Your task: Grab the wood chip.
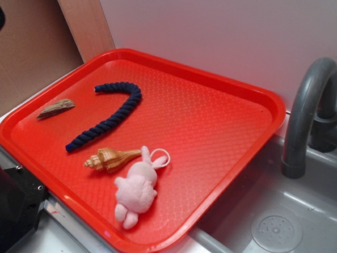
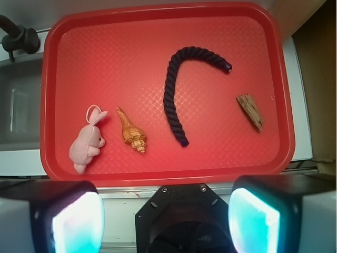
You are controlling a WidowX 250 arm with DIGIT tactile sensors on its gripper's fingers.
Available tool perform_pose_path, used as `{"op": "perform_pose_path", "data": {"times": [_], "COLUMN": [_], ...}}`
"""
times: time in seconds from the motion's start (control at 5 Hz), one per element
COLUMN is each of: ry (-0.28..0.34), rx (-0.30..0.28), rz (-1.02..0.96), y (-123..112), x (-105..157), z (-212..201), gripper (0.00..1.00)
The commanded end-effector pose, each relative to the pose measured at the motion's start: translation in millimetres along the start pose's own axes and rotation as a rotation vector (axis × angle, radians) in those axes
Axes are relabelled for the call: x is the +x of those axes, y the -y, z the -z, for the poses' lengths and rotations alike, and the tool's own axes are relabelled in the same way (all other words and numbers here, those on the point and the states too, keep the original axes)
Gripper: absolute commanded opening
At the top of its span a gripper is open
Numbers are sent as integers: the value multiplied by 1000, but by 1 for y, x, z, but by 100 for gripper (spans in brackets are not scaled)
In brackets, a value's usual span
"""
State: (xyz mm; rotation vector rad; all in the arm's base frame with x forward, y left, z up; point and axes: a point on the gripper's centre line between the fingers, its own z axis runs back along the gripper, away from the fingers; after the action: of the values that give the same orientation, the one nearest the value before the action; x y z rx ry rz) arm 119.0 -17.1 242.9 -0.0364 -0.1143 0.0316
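Observation:
The wood chip (image 1: 56,108) (image 2: 250,111), a small rough grey-brown sliver, lies flat near the left rim of the red tray (image 1: 221,84) (image 2: 158,174), apart from the other items. In the wrist view it sits at the tray's right side. My gripper (image 2: 166,216) is open, its two pads (image 2: 76,224) far apart with nothing between them, and it hovers outside the tray's near edge, well away from the chip. In the exterior view only a black part of the robot (image 1: 18,203) shows at the lower left.
On the tray also lie a curved dark blue rope (image 1: 113,113) (image 2: 176,89), a tan spiral seashell (image 1: 110,158) (image 2: 131,134) and a pink plush bunny (image 1: 138,187) (image 2: 87,142). A grey sink with a faucet (image 1: 308,110) (image 2: 16,34) borders the tray.

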Motion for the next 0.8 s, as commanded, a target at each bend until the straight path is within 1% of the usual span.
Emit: {"op": "perform_pose_path", "data": {"times": [0.0,0.2,0.4,0.6], "ry": [0,66,116,146], "rx": [0,-6,-6,17], "rz": [0,90,120,129], "y": [0,-29,-62,-83], "x": [0,33,47,55], "z": [0,12,29,46], "gripper": [100,100,100,100]}}
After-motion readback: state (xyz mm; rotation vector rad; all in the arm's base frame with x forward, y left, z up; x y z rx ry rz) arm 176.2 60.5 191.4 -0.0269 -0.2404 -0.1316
